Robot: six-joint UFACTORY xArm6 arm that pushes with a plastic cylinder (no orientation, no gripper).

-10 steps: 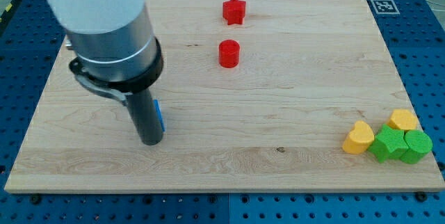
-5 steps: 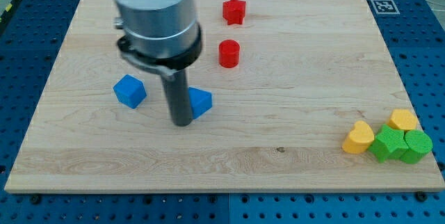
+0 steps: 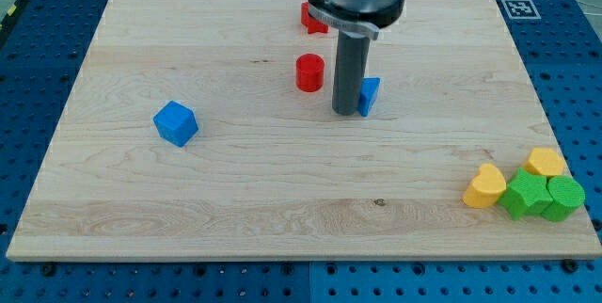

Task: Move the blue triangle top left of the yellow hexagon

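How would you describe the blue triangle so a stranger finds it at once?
Start at the wooden board and look to its upper middle, where the dark rod comes down. The blue triangle sits against my tip on the view's right. The red cylinder is on the rod's other side; the blue cube lies far left.

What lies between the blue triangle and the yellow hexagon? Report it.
Only bare board: the camera view shows no block between the blue triangle and the yellow hexagon. My tip touches the triangle's left.

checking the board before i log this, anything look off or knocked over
Nothing stands out. My tip sits against the left side of the blue triangle, beside the red cylinder. The blue cube sits alone at left. All blocks rest flat on the board.
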